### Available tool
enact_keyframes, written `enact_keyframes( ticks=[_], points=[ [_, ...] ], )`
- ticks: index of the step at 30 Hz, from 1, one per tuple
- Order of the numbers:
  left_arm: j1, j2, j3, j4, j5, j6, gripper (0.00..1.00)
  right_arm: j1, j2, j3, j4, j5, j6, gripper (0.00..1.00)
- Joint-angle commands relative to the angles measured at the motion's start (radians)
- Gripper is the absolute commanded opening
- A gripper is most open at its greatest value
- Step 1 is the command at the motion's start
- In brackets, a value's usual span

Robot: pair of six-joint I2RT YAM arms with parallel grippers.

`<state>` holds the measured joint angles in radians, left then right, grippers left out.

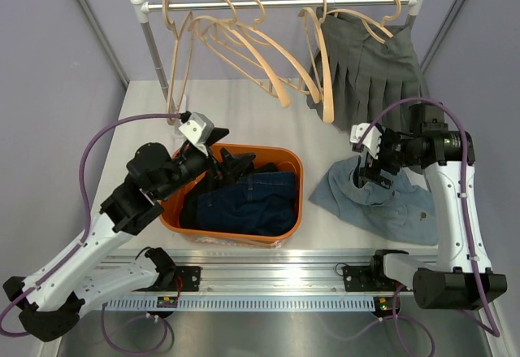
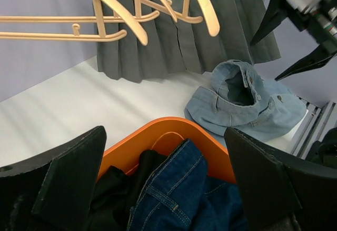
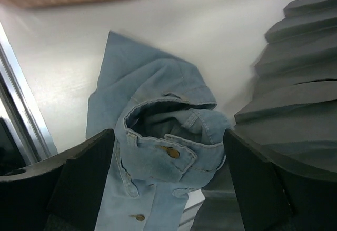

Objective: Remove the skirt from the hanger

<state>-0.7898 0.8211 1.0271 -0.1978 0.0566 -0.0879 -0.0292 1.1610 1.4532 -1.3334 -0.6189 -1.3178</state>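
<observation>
Spotted the grey skirt (image 1: 370,80) on its hanger (image 1: 372,25) at the rail's (image 1: 276,3) right end, waistband mostly hidden. Found left gripper (image 1: 230,152) over the basket (image 1: 297,202), right gripper (image 1: 367,176) over crumpled denim (image 1: 394,209), both gaping wide, empty.

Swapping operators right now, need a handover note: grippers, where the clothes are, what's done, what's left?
Left gripper: open, empty, over the orange basket of dark clothes.
Right gripper: open, empty, well above the light denim garment lying on the table.
Grey pleated skirt: hanging on its hanger at the right end of the rail.
Done: grey skirt not yet off.
Left: grip the grey skirt and pull it off the hanger.
</observation>
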Motion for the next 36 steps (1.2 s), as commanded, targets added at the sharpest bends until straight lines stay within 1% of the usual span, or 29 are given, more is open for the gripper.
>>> enact_keyframes(
  ticks=[1, 2, 5, 8, 12, 15, 16, 19, 20, 21, 22, 24, 26, 28, 32, 33, 34, 36],
  points=[
    [0.003, -0.005, -0.012, 0.06, 0.049, -0.022, 0.99, -0.005, -0.004, -0.077, -0.265, 0.105, -0.19, 0.94],
    [0.003, -0.011, -0.018, 0.063, 0.054, -0.027, 0.99, -0.005, -0.007, -0.127, -0.239, 0.119, -0.186, 0.95],
    [0.003, -0.019, -0.038, 0.075, 0.068, -0.049, 0.99, -0.005, 0.005, -0.194, -0.159, 0.156, -0.208, 0.99],
    [0.003, -0.019, -0.053, 0.089, 0.095, -0.078, 0.99, -0.003, 0.029, -0.249, -0.103, 0.177, -0.221, 1.0],
    [0.003, -0.008, -0.068, 0.116, 0.13, -0.127, 0.99, 0.009, 0.058, -0.33, -0.026, 0.238, -0.23, 0.99],
    [0.003, -0.002, -0.078, 0.133, 0.149, -0.16, 0.99, 0.017, 0.055, -0.399, 0.048, 0.309, -0.232, 0.94],
    [0.003, -0.002, -0.084, 0.136, 0.152, -0.171, 0.99, 0.017, 0.046, -0.428, 0.071, 0.323, -0.227, 0.91],
    [0.003, -0.007, -0.096, 0.153, 0.16, -0.188, 0.99, 0.017, 0.037, -0.439, 0.128, 0.347, -0.18, 0.61],
    [0.003, -0.01, -0.104, 0.162, 0.163, -0.193, 0.99, 0.015, 0.037, -0.433, 0.137, 0.349, -0.143, 0.4],
    [0.003, -0.011, -0.11, 0.167, 0.166, -0.194, 0.99, 0.017, 0.035, -0.427, 0.143, 0.347, -0.123, 0.33],
    [0.003, -0.013, -0.114, 0.173, 0.172, -0.202, 0.99, 0.015, 0.031, -0.419, 0.149, 0.347, -0.11, 0.28],
    [0.003, -0.013, -0.124, 0.19, 0.178, -0.208, 0.99, 0.015, 0.019, -0.415, 0.168, 0.335, -0.08, 0.23],
    [0.004, -0.005, -0.124, 0.193, 0.186, -0.213, 0.99, 0.015, 0.006, -0.39, 0.163, 0.311, -0.045, 0.22],
    [0.003, 0.0, -0.121, 0.193, 0.189, -0.213, 0.99, 0.015, 0.005, -0.337, 0.154, 0.265, -0.006, 0.18],
    [0.003, 0.003, -0.117, 0.193, 0.187, -0.208, 0.99, 0.015, 0.026, -0.254, 0.135, 0.205, 0.139, 0.13],
    [0.003, 0.003, -0.117, 0.193, 0.187, -0.21, 0.99, 0.015, 0.034, -0.226, 0.135, 0.191, 0.169, 0.05],
    [0.003, 0.001, -0.119, 0.195, 0.187, -0.208, 0.99, 0.015, 0.037, -0.212, 0.137, 0.185, 0.228, 0.01],
    [0.003, 0.003, -0.119, 0.193, 0.184, -0.207, 0.99, 0.015, 0.031, -0.165, 0.129, 0.147, 0.281, 0.0]
  ],
)
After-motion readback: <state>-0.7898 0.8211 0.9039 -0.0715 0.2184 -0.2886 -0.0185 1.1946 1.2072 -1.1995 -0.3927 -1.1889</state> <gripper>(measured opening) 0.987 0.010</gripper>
